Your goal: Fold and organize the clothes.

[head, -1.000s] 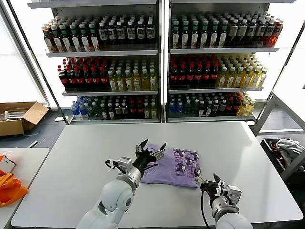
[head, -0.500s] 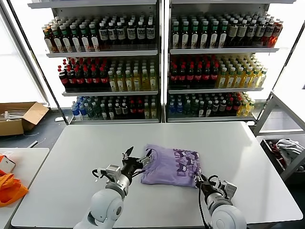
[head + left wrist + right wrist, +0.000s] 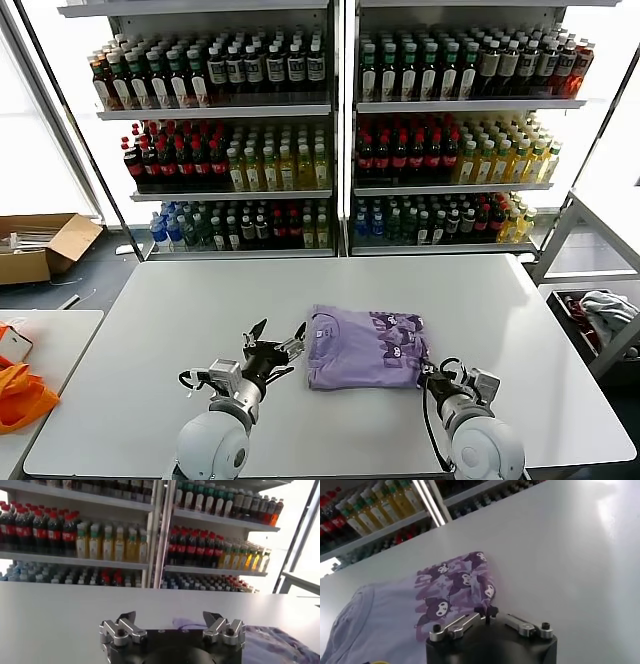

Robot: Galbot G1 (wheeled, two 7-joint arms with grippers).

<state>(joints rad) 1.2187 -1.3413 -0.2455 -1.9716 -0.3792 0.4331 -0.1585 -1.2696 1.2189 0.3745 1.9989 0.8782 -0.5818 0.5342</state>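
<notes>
The lavender T-shirt (image 3: 365, 348) lies folded flat at the middle of the white table (image 3: 150, 310), its darker purple print on the right part. My left gripper (image 3: 277, 340) is open and empty, low over the table just left of the shirt; its own view (image 3: 169, 616) shows the shirt (image 3: 272, 640) beyond it. My right gripper (image 3: 425, 375) is shut, its tips at the shirt's front right corner. In the right wrist view the shut gripper (image 3: 486, 611) rests at the edge of the printed fabric (image 3: 445, 592); I cannot tell whether cloth is pinched.
Shelves of bottles (image 3: 330, 130) stand behind the table. A bin with grey-white garments (image 3: 605, 310) is at the right. Orange fabric (image 3: 20, 395) lies on a side table at the left, and a cardboard box (image 3: 40, 245) sits on the floor.
My left gripper has drawn back left and lower. The shirt now lies flat and sits slightly further right. My right gripper stayed at the front right corner.
</notes>
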